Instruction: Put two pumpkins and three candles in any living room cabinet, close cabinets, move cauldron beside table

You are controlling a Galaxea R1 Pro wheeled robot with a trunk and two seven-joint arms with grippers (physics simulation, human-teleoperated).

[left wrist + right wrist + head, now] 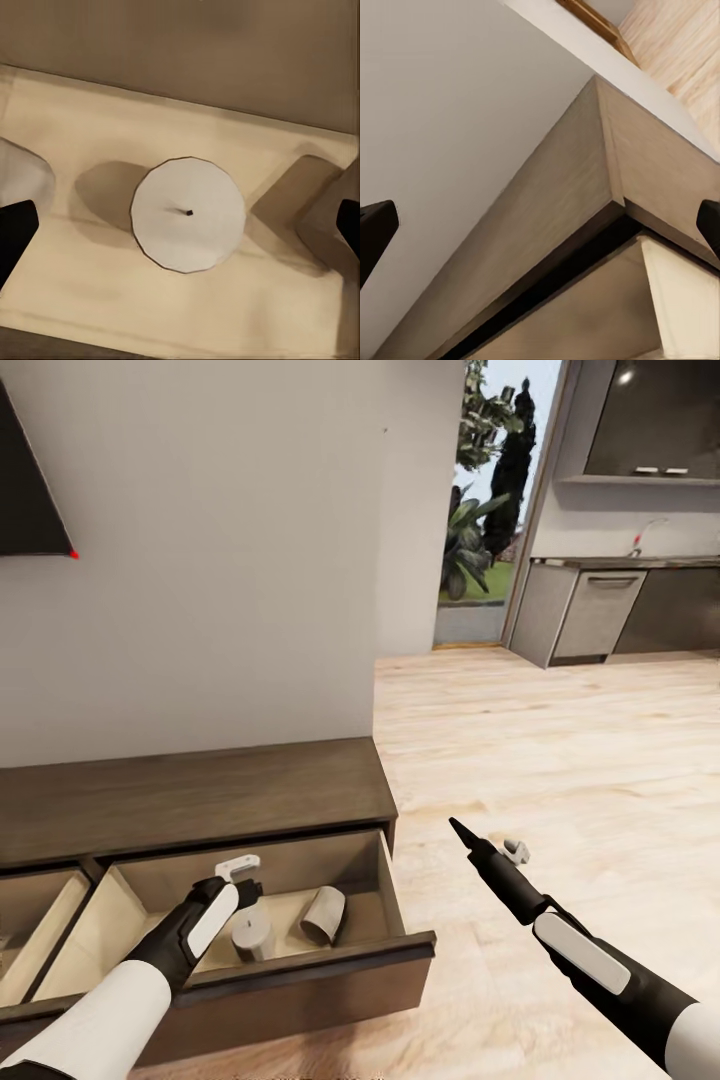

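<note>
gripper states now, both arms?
Left claw: open, empty, over the upright candle in the drawer.
Right claw: open, empty, near the cabinet corner.

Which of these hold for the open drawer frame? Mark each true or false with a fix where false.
1. The right-hand drawer of the long dark-brown wooden cabinet stands open. True.
2. A short off-white upright candle stands in that drawer. True.
3. The second beige-grey candle in the drawer also stands upright. False: it lies tipped on its side.
4. The left tool is clamped on the upright candle. False: in the left wrist view its fingertips stand apart, wide of the candle, touching nothing.
5. The right tool hangs over the pale wooden floor, beside the cabinet. True.
6. The right tool carries a pumpkin. False: it holds nothing.
</note>
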